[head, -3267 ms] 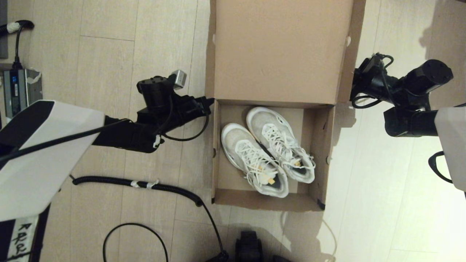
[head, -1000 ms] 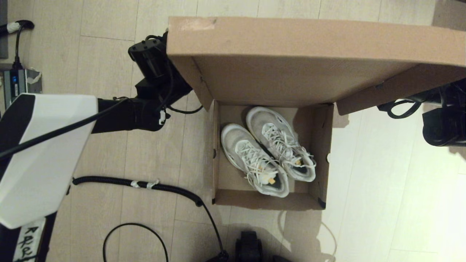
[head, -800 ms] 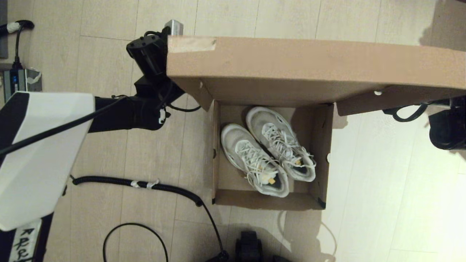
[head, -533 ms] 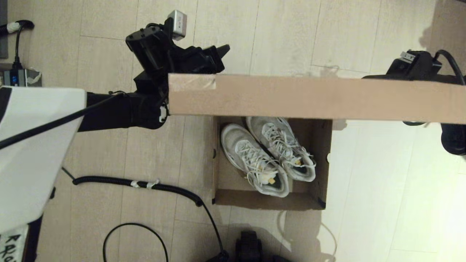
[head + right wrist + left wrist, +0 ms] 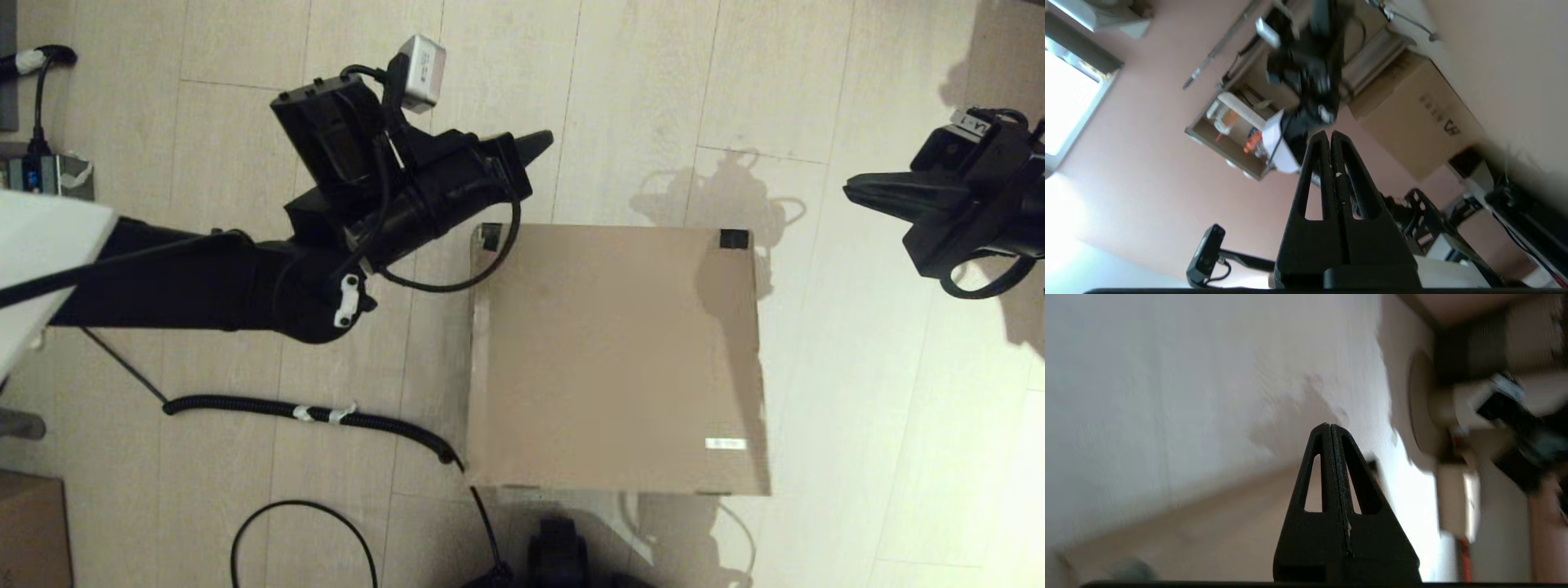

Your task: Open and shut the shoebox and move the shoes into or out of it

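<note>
Now the lid lies flat on the shoebox [image 5: 612, 359], shoes hidden inside. Both grippers, left [image 5: 543, 143] and right [image 5: 853, 192], hang beyond its far corners, fingers together, holding nothing, so closing looks finished.

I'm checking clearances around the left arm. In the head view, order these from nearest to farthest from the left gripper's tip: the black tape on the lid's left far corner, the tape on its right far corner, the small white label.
From the left gripper:
1. Left-corner black tape, just below the tip.
2. Right-corner black tape, across the shoebox lid.
3. White label, near-right corner.
</note>
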### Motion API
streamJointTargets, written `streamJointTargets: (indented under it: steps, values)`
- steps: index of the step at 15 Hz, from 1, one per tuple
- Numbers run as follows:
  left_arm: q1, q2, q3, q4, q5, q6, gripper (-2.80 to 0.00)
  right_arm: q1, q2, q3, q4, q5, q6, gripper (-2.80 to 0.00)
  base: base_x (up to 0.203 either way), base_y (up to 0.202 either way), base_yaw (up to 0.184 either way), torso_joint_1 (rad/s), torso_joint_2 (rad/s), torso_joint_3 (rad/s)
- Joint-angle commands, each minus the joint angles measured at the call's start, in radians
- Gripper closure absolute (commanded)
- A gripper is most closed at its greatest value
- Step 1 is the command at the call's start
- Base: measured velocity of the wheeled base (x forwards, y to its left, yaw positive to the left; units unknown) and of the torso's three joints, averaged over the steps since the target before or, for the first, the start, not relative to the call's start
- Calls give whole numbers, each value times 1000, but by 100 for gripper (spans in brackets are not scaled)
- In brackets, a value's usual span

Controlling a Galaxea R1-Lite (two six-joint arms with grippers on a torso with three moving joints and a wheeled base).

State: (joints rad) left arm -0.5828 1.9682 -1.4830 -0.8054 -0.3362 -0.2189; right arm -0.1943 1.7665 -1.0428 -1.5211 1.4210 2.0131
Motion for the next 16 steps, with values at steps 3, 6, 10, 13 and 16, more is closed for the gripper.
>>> streamJointTargets:
  steps: [3, 6, 10, 13, 16]
  values:
    - [-77, -192, 290, -25, 32, 30, 0, 0, -47, 121, -9, -136, -3, 0, 0, 0, 0, 0, 0, 0]
    - [-83, -284, 383, -25, 117, 35, 0, 0, -9, 190, -9, -277, -135, 0, 0, 0, 0, 0, 0, 0]
    - [-44, -350, 405, -5, 257, 70, 0, 74, 81, 315, -9, -632, -544, 0, 0, 0, 0, 0, 0, 0]
    - [23, -432, 474, 12, 330, 116, 0, 102, 76, 426, 98, -696, -1072, 0, 0, 0, 0, 0, 0, 0]
    - [99, -593, 603, 45, 367, 146, 0, 159, -25, 531, 372, -889, -1628, 0, 0, 0, 0, 0, 0, 0]
